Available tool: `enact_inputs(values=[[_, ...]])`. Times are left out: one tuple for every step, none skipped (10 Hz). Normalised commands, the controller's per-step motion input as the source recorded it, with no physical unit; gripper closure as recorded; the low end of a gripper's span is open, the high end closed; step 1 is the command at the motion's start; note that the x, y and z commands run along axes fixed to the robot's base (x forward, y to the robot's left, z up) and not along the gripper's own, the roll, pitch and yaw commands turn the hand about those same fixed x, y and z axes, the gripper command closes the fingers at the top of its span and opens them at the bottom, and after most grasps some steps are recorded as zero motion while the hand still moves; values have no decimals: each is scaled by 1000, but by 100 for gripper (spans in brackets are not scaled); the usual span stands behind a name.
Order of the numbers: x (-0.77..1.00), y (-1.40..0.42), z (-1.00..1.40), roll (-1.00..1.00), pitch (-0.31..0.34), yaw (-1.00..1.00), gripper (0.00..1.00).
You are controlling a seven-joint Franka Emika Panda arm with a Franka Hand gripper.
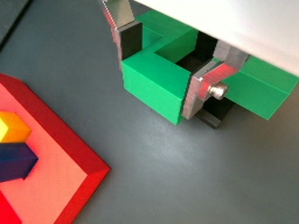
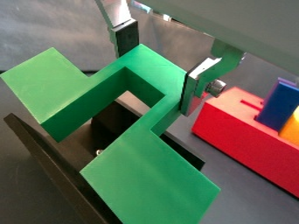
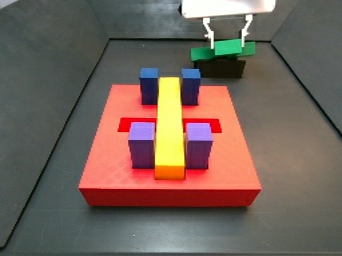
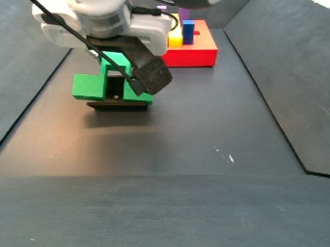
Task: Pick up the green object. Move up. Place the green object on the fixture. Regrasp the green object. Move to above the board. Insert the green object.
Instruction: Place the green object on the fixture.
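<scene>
The green object [image 3: 223,50] is being carried on the fixture [image 3: 222,68], which is standing on the floor behind the board [image 3: 171,150], apart from it. The gripper [image 3: 229,38] is positioned directly over the fixture, its fingers [image 1: 212,87] straddling the object's middle.

Side view, board end: camera sits high, looks down along the red board [image 3: 167,165] toward the far end of the floor, where the gripper [image 3: 227,41] hangs over the green object [image 3: 222,50] on the fixture [image 3: 222,68]. Board near, fixture far.

Side view, opposite end: lower, closer to the gripper [image 4: 125,79]; green object [image 4: 91,87] in the upper left of the frame, board [image 4: 194,55] small at the back (the two side views face roughly toward each other).

Both wrist views: very close, looking down past the fingers [image 1: 212,83] [image 2: 201,74] onto the green object [image 1: 158,83] [image 2: 140,131]; each catches a board corner [image 1: 59,149] [image 2: 246,140].
</scene>
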Motion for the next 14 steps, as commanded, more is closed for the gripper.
enact_inputs(values=[[131, 0, -17, 214, 369, -183, 100], [74, 0, -17, 120, 263, -143, 100], [66, 0, -51, 6, 166, -106, 100], [54, -11, -83, 0, 123, -106, 100], [31, -111, -171, 0, 146, -134, 100], [26, -80, -143, -20, 200, -154, 100], [0, 0, -69, -163, 103, -143, 100], [17, 0, -66, -37, 146, -111, 100], [14, 0, -129, -11, 154, -80, 100], [71, 0, -109, -37, 154, -31, 100], [0, 0, 0, 14, 0, 0, 100], [0, 9, 0, 46, 0, 0, 100], [0, 29, 0, 34, 0, 0, 100], [0, 0, 0, 0, 0, 0, 0]])
